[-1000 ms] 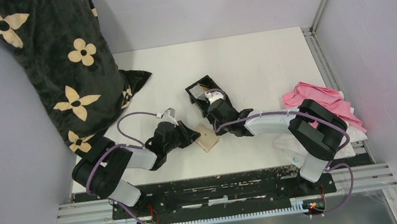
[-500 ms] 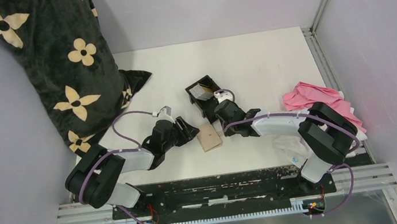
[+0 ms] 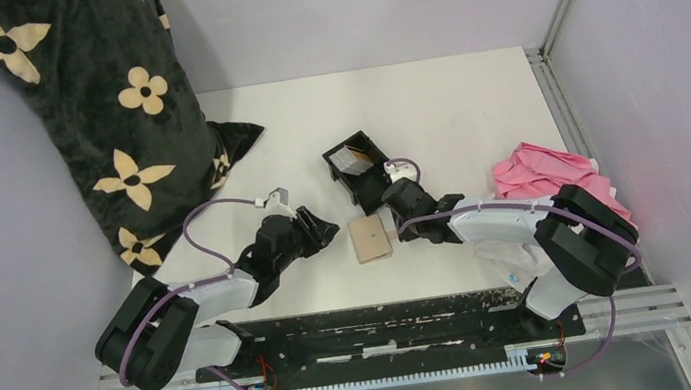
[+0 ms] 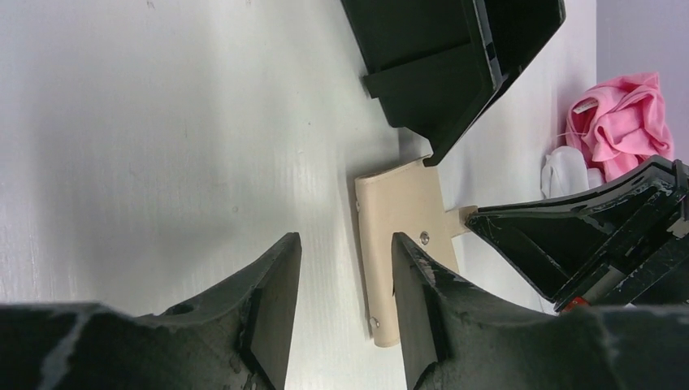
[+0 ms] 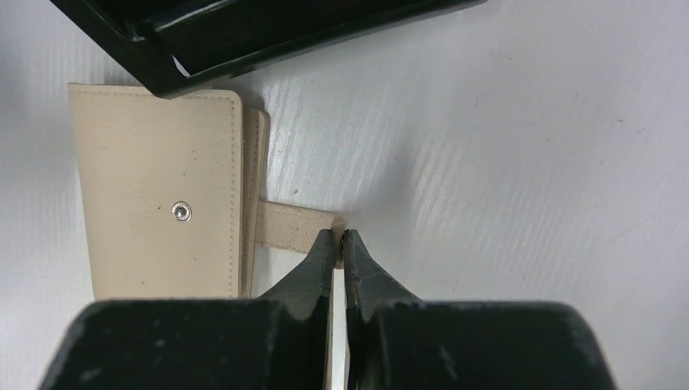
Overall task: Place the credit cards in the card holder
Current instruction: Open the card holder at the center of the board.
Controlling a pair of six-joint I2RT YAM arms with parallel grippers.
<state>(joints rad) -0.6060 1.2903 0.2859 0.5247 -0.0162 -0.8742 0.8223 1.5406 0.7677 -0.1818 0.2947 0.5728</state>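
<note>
We are pinching the little tab (image 5: 286,225) of the card holder (image 5: 154,195), which looks soft and light, with our right gripper (image 5: 337,237); our left gripper (image 4: 345,244) is gaping open, holding nothing.

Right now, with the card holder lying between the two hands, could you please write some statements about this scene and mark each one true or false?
1. The right hand pinches the snap tab of the card holder. True.
2. The left hand grips the card holder. False: its fingers are apart and do not touch the holder.
3. The card holder lies inside the black tray. False: it lies on the table, beside the tray.
4. A pink cloth lies at the right side of the table. True.
</note>
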